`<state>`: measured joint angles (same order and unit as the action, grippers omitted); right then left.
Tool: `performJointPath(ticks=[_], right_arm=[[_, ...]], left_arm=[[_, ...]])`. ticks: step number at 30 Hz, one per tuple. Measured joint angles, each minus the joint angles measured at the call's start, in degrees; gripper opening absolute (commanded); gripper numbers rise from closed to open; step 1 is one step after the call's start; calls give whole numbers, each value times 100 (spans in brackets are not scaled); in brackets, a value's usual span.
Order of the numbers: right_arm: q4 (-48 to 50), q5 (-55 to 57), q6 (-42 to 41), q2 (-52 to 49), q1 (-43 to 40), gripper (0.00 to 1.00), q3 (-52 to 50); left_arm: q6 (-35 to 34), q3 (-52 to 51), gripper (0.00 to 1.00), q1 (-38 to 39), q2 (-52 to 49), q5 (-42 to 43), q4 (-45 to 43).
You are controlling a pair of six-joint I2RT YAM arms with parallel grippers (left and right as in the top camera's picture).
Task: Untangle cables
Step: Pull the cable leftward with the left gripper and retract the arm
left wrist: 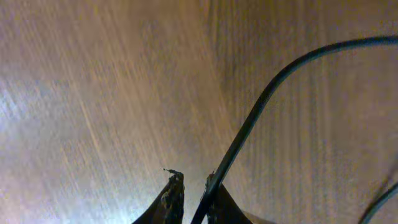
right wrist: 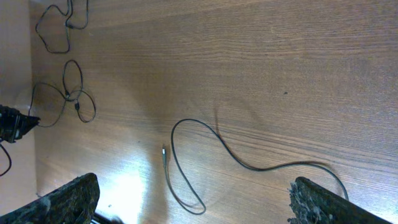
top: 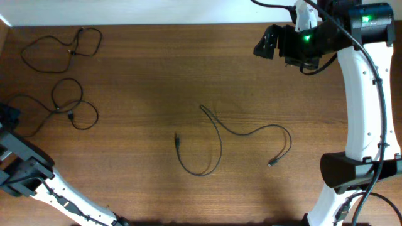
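- Overhead: even, fairly bright light from above. Table (top: 188,63) is sharp edge to edge, with faint darker patches left of centre.
- Right wrist: white glare patch on the wood at lower left. Centre cable (right wrist: 249,165) is crisp, with a faint shadow beside it. Right fingers (right wrist: 68,202) are dark and soft in the bottom corners.
- Left wrist: pale sheen at left, darker at right. Wood grain is smeared. Near cable (left wrist: 261,99) has soft edges, close to the lens.

Looking down past wide-spread right claw (right wrist: 196,200) onto wooden worktop (right wrist: 280,62): one loose cable (right wrist: 249,167) centre, looped cables (right wrist: 74,98) upper left.
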<state>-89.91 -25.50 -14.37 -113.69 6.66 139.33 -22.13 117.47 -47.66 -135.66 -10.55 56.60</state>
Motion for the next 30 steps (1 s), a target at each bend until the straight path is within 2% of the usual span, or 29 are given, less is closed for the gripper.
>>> performJointPath(ticks=[4,11,16,17,18,23,30], right_arm=[[0,2,-114,-2,0,98,0],[2,0,-203,-2,0,98,-2],[0,0,-219,-2,0,98,-2],[0,0,-214,-2,0,98,-2],[0,0,-214,-2,0,98,-2],[0,2,-214,-2,0,98,-2],[-63,2,-214,-2,0,98,-2]], left_arm=[[52,0,12,0,0,118,-308],[560,0,12,0,0,199,-776],[1128,9,18,0,0,420,-1147],[1200,20,24,0,0,444,-1167],[1268,42,35,0,0,470,-1182],[1447,149,99,0,0,586,-1209],[1460,160,99,0,0,610,-918]])
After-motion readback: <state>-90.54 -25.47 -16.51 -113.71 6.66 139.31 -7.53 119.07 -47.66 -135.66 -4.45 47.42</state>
